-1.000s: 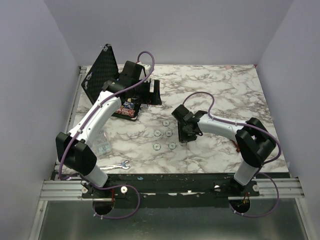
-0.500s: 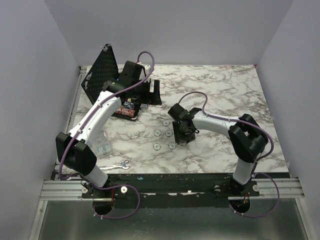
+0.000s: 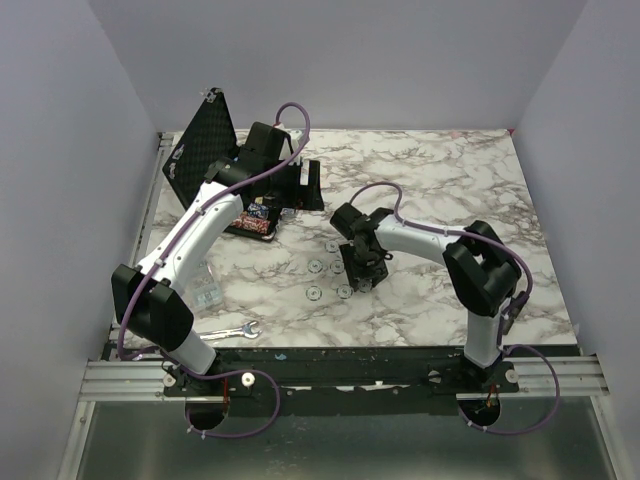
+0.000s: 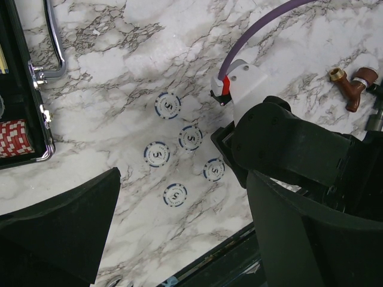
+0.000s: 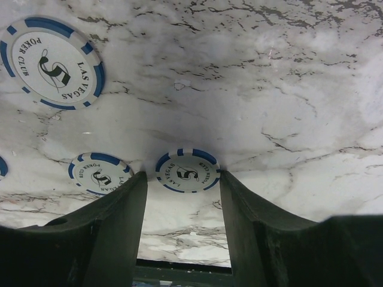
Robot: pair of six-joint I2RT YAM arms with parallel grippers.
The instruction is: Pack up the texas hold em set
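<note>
The black hinged case (image 3: 200, 148) stands open at the back left, with red chips (image 4: 12, 137) in its tray and its metal handle (image 4: 54, 42) on the table. Several whitish blue-edged chips (image 3: 313, 293) lie loose mid-table. My right gripper (image 3: 360, 268) is open and low on the table. In the right wrist view its fingertips (image 5: 136, 179) flank one chip (image 5: 187, 170), with two more chips (image 5: 52, 63) beside it. My left gripper (image 3: 292, 188) is open and empty, held above the table beside the case. The card box and triangle are hidden.
A silver wrench (image 3: 230, 333) lies near the front left edge, with a clear plastic item (image 3: 206, 288) behind it. A brown tap-shaped piece (image 4: 350, 88) lies beneath the right arm. The loose chips also show in the left wrist view (image 4: 157, 154).
My right gripper has turned slightly above the loose chips, its elbow swinging left. The left arm has not moved.
</note>
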